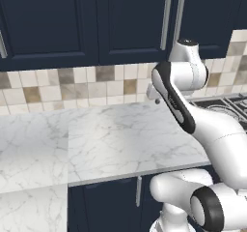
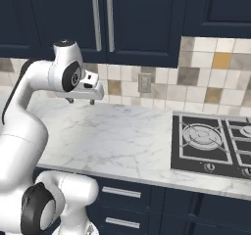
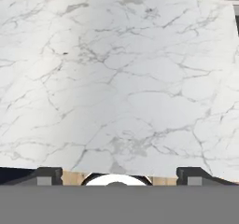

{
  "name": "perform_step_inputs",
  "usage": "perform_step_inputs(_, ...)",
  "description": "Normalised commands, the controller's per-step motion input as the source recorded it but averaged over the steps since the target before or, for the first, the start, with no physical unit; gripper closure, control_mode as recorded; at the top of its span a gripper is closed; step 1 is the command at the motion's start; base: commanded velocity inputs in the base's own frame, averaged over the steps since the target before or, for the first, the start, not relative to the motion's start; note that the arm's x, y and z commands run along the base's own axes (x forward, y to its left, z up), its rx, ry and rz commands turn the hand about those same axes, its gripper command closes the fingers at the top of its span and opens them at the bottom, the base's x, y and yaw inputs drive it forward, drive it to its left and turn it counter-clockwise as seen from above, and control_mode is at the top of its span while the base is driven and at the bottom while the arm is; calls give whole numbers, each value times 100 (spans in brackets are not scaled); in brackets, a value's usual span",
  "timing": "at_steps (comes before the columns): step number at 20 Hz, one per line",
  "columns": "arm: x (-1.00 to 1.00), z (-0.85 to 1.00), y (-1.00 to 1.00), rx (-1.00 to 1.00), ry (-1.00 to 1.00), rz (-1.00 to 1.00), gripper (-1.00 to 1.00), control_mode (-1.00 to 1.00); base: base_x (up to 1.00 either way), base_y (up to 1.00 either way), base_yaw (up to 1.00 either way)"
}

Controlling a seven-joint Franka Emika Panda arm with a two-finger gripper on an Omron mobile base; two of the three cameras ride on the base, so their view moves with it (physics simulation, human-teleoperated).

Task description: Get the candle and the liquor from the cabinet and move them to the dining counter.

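Note:
The navy wall cabinet (image 1: 125, 23) (image 2: 142, 23) hangs above the worktop with its doors shut and two silver bar handles (image 2: 103, 21) side by side. The candle and the liquor are hidden. The dining counter is out of view. My gripper (image 2: 81, 101) (image 1: 154, 96) hovers over the back of the marble worktop, below the cabinet's handles, and points down. Its jaws stand wide open with nothing between them, and in the hand view the gripper (image 3: 119, 175) looks straight down on bare marble.
The tile-backed marble worktop (image 1: 111, 139) (image 2: 122, 136) (image 3: 119, 78) spreads below the hand. A black gas hob (image 2: 211, 141) (image 1: 226, 103) lies to the right. A wall outlet (image 2: 144, 82) sits in the tiles. Navy base drawers (image 2: 122, 195) run under the front edge.

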Motion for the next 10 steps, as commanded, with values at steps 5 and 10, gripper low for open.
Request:
perform_step_inputs(5,-22,8,12,-12,-27,1,-100,-100,0,0,0)
perform_step_inputs(10,-10,21,10,-3,-18,0,-100,-100,0,0,0)
